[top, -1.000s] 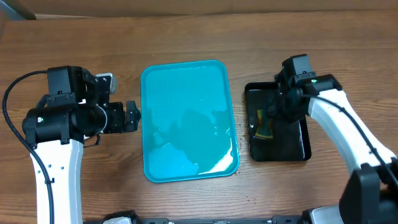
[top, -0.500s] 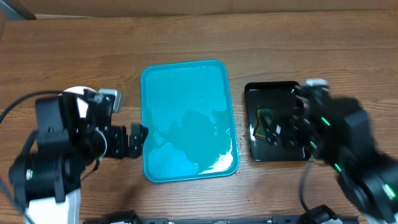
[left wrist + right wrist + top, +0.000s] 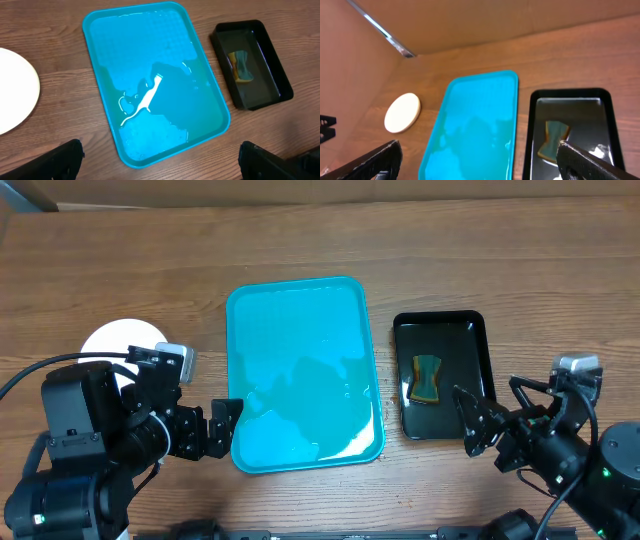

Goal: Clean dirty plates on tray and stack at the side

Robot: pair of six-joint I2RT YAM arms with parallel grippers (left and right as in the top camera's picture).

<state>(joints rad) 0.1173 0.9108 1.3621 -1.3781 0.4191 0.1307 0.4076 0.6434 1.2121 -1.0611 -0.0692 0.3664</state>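
Observation:
The turquoise tray (image 3: 300,375) lies in the middle of the table with nothing on it but a wet sheen; it also shows as the tray (image 3: 155,80) and the tray (image 3: 475,125). Left of it on the wood sits a round white plate (image 3: 120,342), partly hidden by my left arm. It shows too as the plate (image 3: 15,90) and the plate (image 3: 402,112); I cannot tell whether more lie under it. My left gripper (image 3: 213,428) stands open at the tray's front left corner, holding nothing. My right gripper (image 3: 475,423) is open near the front of the table.
A glossy black tray (image 3: 475,330) stands right of the turquoise one, with a yellow-and-green sponge (image 3: 427,378) lying in it. It shows again as the black tray (image 3: 272,65) and the black tray (image 3: 615,125). A cardboard wall runs along the table's far side.
Both arms have pulled back toward the table's front edge. The right gripper has left the black tray and opened, and the sponge lies there alone. The white plate now shows at the left.

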